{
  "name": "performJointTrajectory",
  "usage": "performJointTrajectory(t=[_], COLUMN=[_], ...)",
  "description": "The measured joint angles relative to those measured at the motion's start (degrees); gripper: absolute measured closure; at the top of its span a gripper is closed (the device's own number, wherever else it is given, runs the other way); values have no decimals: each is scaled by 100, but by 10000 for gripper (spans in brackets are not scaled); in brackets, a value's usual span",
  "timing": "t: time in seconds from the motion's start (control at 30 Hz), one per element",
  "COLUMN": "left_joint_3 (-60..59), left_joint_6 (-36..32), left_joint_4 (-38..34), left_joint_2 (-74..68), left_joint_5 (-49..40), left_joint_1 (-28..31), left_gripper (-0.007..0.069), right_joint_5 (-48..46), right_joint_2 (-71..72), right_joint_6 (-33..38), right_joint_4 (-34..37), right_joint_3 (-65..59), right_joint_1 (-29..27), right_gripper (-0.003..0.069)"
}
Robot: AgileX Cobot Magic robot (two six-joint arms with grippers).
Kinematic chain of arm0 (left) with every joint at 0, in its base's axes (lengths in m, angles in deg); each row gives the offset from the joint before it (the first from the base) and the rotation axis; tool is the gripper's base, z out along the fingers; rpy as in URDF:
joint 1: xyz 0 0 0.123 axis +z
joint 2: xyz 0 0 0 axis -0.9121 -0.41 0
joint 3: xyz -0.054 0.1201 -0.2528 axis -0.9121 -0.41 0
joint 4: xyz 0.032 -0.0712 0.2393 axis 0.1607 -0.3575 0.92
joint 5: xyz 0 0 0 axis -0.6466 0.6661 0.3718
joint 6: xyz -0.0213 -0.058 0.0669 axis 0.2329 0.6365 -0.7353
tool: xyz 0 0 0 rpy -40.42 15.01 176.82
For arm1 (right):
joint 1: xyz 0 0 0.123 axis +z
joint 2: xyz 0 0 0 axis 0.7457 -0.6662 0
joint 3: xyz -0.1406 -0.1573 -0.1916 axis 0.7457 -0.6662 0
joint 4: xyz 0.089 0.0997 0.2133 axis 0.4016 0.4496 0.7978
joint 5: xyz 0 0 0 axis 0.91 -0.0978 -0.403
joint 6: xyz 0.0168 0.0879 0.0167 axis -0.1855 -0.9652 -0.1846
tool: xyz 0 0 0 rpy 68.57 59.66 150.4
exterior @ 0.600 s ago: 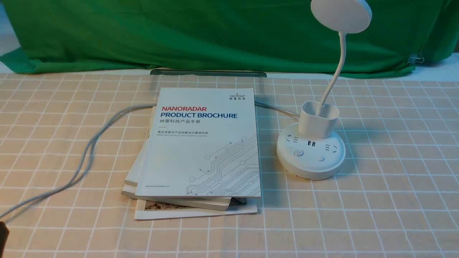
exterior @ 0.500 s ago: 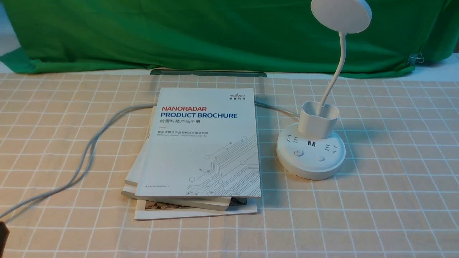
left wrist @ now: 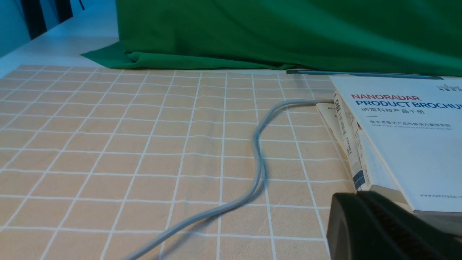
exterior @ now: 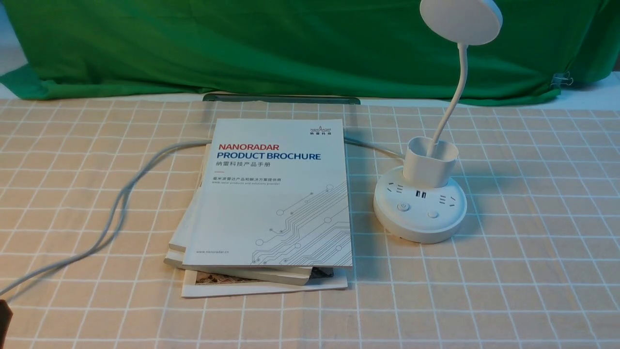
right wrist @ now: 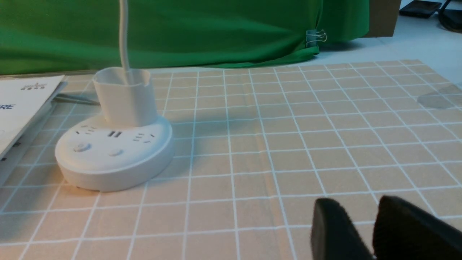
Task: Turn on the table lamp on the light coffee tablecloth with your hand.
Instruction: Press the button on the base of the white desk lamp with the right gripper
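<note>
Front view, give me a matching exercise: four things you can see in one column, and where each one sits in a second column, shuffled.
Column one:
1. table lamp
2. brochure stack
3. grey cable
4. green cloth

Column two:
a. draped along the far edge
b. standing on the right
c. lying flat in the middle
d. trailing off to the left

Pairs: 1-b, 2-c, 3-d, 4-a

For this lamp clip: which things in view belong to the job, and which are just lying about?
Job: lamp, checked tablecloth, right gripper.
Lying about: brochures, grey cable (not handled), green cloth, binder clip.
</note>
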Motion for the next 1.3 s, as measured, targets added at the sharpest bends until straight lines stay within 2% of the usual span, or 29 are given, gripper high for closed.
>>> performJointTrajectory(t=[0.8, 0.9, 0.97, 1.07, 1.1, 1.17, 1.23, 1.3], left_joint_3=[0, 0, 0, 0, 0, 0, 0, 0], left_joint_6=[0, 0, 0, 0, 0, 0, 0, 0], left_joint_4=[0, 0, 0, 0, 0, 0, 0, 0], left_joint_2=[0, 0, 0, 0, 0, 0, 0, 0], left_joint_5=[0, 0, 0, 0, 0, 0, 0, 0], left_joint_1=[0, 0, 0, 0, 0, 0, 0, 0], left_gripper=[603, 603, 603, 603, 603, 603, 603, 603], right_joint_5=[-2, -2, -2, 15, 21, 46, 67, 67], right_joint_2=[0, 0, 0, 0, 0, 0, 0, 0], right_joint_6=[14, -156, -902, -2594, -2849, -4201, -4625, -4686], right_joint_4=[-78, -21, 447, 1177, 1249, 1505, 1573, 1578], right_joint_3=[0, 0, 0, 0, 0, 0, 0, 0], right_joint_1=[0, 0, 0, 0, 0, 0, 0, 0], right_gripper=[418, 418, 418, 418, 418, 418, 418, 418])
